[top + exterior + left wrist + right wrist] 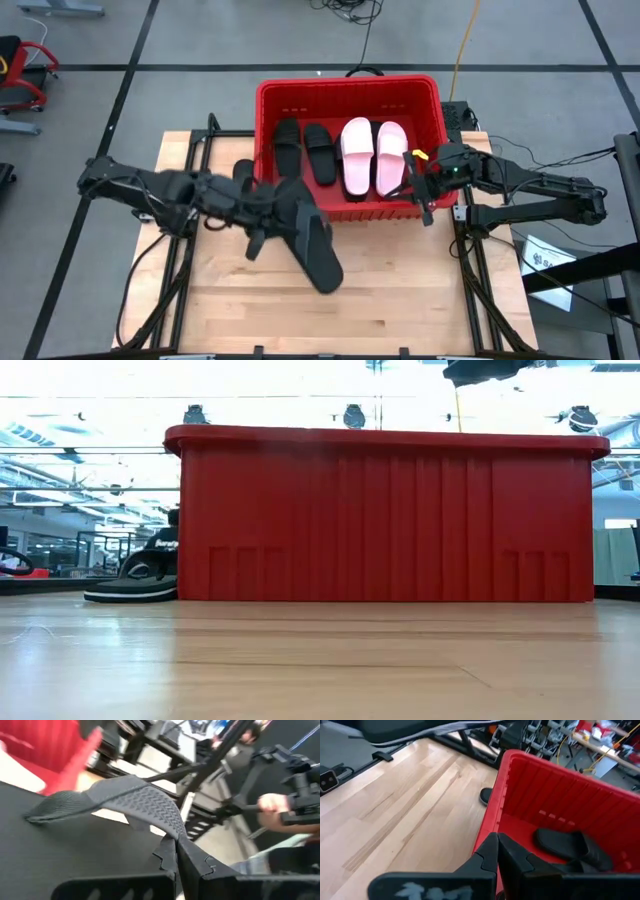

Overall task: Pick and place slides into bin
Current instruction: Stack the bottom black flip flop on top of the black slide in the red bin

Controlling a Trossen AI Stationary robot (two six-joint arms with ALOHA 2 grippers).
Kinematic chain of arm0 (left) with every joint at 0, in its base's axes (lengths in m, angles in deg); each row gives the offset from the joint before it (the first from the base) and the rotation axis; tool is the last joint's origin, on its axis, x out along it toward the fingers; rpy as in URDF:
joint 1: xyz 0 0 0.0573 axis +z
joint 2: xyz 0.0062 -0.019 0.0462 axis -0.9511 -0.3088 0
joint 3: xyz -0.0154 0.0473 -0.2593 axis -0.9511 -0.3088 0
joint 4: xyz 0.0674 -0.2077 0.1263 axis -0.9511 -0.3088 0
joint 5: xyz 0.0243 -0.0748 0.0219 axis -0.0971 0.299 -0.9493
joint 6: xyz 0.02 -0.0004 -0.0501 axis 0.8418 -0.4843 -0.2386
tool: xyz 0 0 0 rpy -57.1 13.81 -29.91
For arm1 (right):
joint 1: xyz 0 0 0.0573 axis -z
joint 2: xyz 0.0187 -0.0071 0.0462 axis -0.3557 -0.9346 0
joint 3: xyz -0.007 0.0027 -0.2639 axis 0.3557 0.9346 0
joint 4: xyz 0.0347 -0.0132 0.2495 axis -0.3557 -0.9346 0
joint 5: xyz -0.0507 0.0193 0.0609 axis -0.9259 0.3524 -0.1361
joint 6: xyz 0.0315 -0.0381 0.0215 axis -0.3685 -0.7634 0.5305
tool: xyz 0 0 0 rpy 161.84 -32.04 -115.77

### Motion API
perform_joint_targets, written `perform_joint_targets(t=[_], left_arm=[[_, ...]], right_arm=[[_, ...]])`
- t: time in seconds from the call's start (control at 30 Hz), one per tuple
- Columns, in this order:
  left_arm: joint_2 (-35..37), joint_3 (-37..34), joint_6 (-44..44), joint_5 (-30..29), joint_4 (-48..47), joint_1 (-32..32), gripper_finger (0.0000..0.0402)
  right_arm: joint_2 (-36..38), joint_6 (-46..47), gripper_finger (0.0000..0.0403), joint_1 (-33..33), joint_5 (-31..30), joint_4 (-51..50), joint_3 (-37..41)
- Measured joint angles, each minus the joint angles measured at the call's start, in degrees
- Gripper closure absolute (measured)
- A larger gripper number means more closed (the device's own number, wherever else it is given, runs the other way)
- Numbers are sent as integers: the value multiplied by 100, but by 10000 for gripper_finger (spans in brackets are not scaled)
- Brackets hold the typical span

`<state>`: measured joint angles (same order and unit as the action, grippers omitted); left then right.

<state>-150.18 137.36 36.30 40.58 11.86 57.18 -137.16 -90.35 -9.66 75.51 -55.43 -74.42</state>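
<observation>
Flat rubber slides [340, 152], several black and two pink, lay in your red plastic bin [266, 120]. Your left gripper [177, 851] clenched a black thong sandal's strap [145, 802]; your right gripper [496, 851] hung shut over the rim.

No readable text anywhere right now. On the floor to the right of the table there's a white sheet [545, 255] with dark print, far too small to make out. In the low view, a dark thing [166, 543] just left of the red bin [385, 520] carries a short pale marking, but the letters don't resolve. The bin's walls show only moulded ribs and slots, no lettering that can be read. The slides in the bin, black and pink, show no legible brand from above. The patterned strap [145, 802] in the left wrist view has a chevron texture, no words.
</observation>
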Motion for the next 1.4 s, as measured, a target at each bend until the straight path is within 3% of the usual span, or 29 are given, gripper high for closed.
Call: perform_joint_targets(t=[0.3, 0.73, 0.97, 1.17, 1.4], left_arm=[[6, 1124, 1355, 210, -1362, 1116, 401], [-94, 1323, 2982, 871, -1767, 3139, 401], [-389, 1324, 3919, 2044, -1945, 4188, 401], [-900, 1323, 4634, 2621, -2879, 4670, 401], [-1510, 1323, 5409, 3052, -3298, 4820, 401]], right_arm=[[0, -188, 403, 0, -2, 120, 0], [0, -366, 403, -2, -199, 206, 0], [0, -451, 403, 2, -618, 209, 0], [0, -468, 403, 2, -620, 214, 0], [0, -460, 403, 2, -968, 251, 0]])
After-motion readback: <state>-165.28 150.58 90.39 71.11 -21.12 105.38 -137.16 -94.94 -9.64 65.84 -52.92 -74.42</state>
